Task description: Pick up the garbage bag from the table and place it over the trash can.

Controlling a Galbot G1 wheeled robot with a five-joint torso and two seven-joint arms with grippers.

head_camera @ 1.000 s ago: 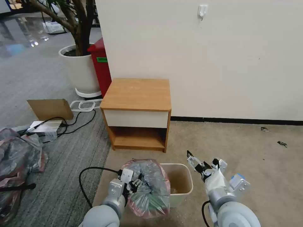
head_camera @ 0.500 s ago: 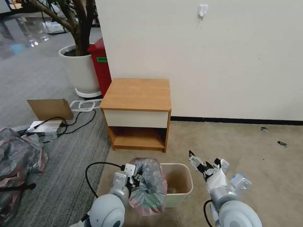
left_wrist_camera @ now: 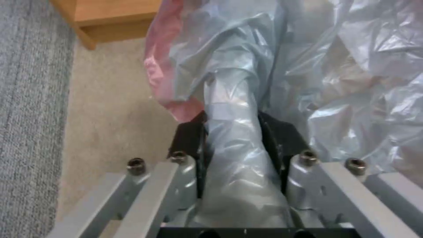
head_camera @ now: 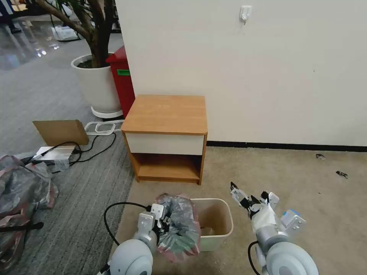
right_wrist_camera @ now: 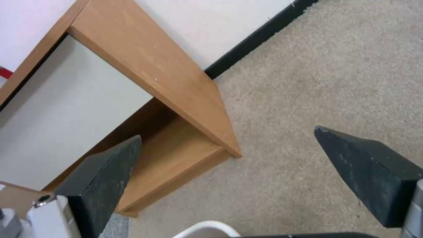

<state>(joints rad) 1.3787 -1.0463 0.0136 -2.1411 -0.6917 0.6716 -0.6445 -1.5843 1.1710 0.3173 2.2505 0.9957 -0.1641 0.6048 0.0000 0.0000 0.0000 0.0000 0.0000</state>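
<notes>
Even, soft indoor light around me; glare shines on the polished floor [head_camera: 26, 42] far left. My wrist views are soft, the near metal blurred.

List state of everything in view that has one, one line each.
garbage bag: off the table, clamped in the left gripper, bunched over the trash can's left rim, not spread over it.
trash can: upright on the carpet, open, unlined.
table: top bare, drawer shut.
left gripper: shut on the bag.
right gripper: open, holding nothing, right of the trash can.
</notes>
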